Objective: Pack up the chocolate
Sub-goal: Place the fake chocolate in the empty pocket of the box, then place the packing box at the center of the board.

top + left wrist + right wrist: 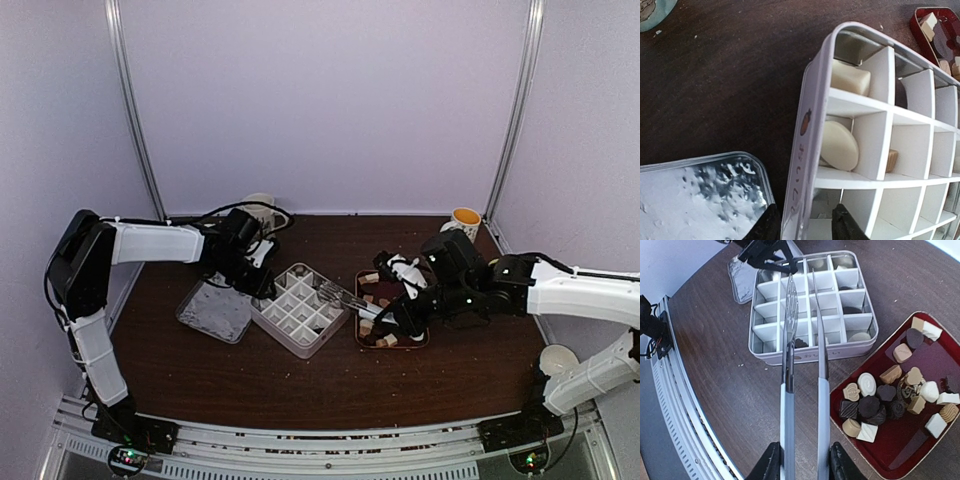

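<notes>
The chocolate (890,395), several small dark, tan and white pieces, lies in a dark red tray (920,460), which also shows in the top view (418,340). A white divided box (300,312) stands left of the tray. A few of its cells hold pieces: a white round (839,146) and a dark piece (800,343). My right gripper (804,462) is shut on the metal tongs (787,365). Their tips are apart and empty above the box. My left gripper (804,227) is part open around the box's side wall (799,165), one finger outside and one inside.
The box's metal lid (213,310) lies flat just left of the box. A yellow-lined cup (465,220) stands at the back right, another cup (260,207) at the back left, and a white cup (557,358) by the right arm's base.
</notes>
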Motion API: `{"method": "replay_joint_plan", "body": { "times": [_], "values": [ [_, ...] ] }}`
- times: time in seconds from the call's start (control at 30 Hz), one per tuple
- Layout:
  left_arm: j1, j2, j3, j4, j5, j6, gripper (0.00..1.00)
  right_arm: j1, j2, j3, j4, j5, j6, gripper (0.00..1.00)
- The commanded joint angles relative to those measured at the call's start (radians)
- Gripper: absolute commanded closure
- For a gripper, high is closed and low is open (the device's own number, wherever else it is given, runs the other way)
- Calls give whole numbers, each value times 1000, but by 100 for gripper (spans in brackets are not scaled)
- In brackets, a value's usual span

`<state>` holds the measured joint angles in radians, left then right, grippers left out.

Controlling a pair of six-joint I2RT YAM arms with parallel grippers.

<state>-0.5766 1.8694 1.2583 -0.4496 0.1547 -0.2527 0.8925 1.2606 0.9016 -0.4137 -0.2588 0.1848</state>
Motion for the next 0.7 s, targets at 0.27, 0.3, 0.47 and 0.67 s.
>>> {"method": "replay_joint_plan", "body": {
  "times": [0.27, 0.3, 0.47, 0.67],
  "values": [
    [1, -56, -46, -23, 254, -100, 62, -19, -130, -62, 71, 168, 50, 69],
    [-3, -62, -51, -23, 264, -105, 62, -21, -133, -64, 68, 174, 52, 69],
    [-12, -91, -79, -23, 319, -111, 62, -33, -145, -73, 56, 191, 63, 69],
    [-11, -142, -97, -37, 231, -125, 61, -41, -141, -78, 26, 225, 92, 70]
  ]
}}
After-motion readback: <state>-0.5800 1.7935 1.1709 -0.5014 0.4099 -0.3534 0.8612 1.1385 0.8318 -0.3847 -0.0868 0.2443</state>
